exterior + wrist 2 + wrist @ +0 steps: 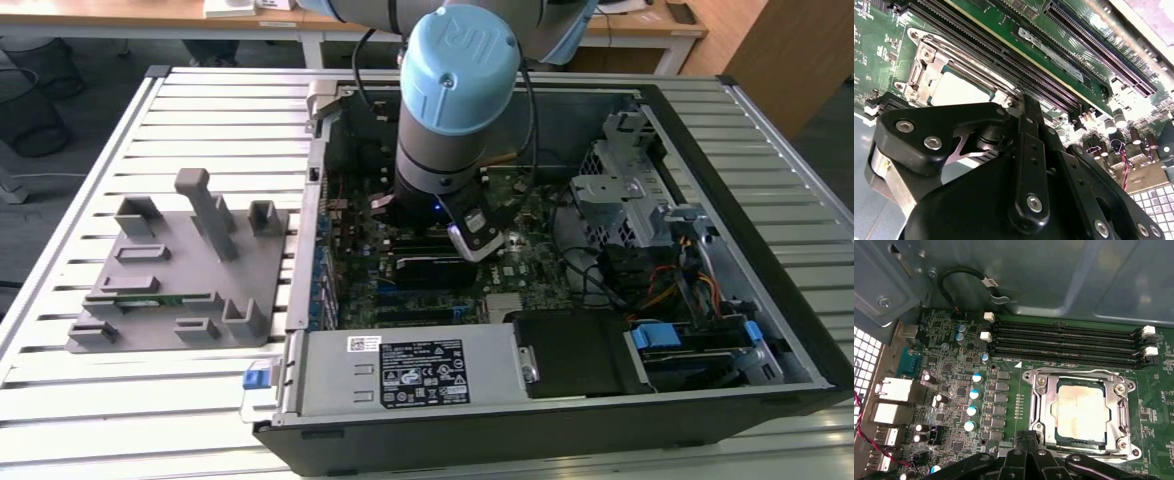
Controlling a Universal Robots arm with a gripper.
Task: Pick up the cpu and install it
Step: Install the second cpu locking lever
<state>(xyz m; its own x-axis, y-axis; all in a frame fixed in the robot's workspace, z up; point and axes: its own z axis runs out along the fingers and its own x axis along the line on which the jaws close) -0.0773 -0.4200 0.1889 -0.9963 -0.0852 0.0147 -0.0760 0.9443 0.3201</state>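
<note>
The cpu [1081, 411] is sitting in its metal socket frame [1121, 412], around 6 o'clock from the memory slots [1064, 340] in the first wrist view. It looks light, stiff and thin, with a slick lid, so I'd take it by the edges. My gripper [1026, 442] hangs just beside the frame; it's closed, seemingly holding nothing.

The blue-capped grey robot arm [458, 110] is reaching down into the open black metal computer case [561, 300], while a grey plastic parts fixture [180, 270] is sitting on the slatted white table [80, 400], toward the exterior view's left
</note>
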